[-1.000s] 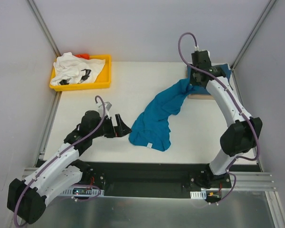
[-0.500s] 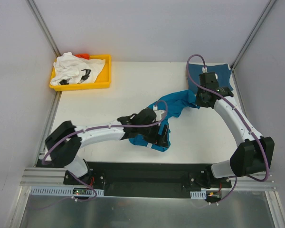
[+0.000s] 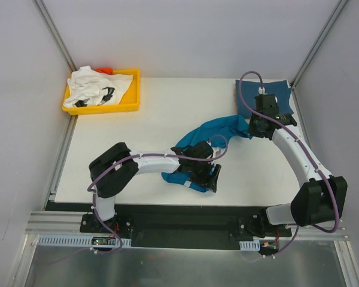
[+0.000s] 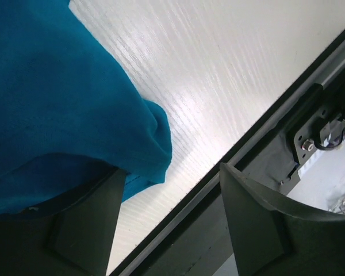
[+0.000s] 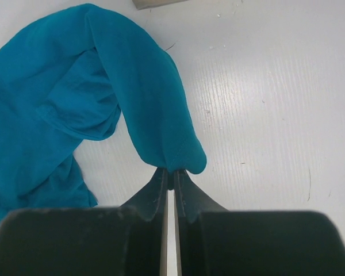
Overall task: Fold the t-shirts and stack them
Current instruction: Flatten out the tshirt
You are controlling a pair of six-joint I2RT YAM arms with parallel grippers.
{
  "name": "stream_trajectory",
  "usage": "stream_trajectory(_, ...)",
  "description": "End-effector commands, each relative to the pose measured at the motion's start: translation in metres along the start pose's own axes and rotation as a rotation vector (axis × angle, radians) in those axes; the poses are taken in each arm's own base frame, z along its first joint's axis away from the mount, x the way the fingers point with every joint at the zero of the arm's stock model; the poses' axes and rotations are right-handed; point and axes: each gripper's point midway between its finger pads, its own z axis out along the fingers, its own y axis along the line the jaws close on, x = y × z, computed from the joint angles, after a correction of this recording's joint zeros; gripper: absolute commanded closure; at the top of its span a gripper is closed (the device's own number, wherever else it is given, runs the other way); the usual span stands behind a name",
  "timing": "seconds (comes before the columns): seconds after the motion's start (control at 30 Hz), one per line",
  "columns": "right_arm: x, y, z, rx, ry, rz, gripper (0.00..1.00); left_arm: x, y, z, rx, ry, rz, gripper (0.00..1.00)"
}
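The teal-blue t-shirt (image 3: 206,128) lies crumpled at the middle of the tabletop (image 3: 155,113), stretched between both arms. The right claw (image 5: 169,172) is pinched closed on a fold at the shirt's far right end. The left claw (image 4: 171,172) sits at the shirt's near edge, close to the tabletop's front rim. Its jaws stand apart, with the hem lying between them and not clamped. The darker blue t-shirt (image 3: 279,92) lies flat at the far right corner. The white t-shirt (image 3: 93,86) is bundled in the yellow tray (image 3: 102,109) at the far left.
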Motion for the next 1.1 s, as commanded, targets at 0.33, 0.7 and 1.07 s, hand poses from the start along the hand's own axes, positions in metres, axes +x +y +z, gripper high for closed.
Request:
stream_trajectory(0.33, -0.011, -0.002, -0.014, -0.031, -0.081, 0.045, 0.99, -0.013, 0.038, 0.007, -0.316, -0.012, -0.045, 1.00)
stream_trajectory(0.7, -0.035, -0.012, -0.060, -0.056, -0.229, 0.070, 0.99, -0.077, -0.044, -0.184, -0.129, -0.510, 0.159, 1.00)
stream_trajectory(1.07, -0.075, -0.049, -0.210, -0.076, -0.585, 0.116, 0.99, -0.051, -0.065, -0.438, -0.075, -1.258, 0.210, 1.00)
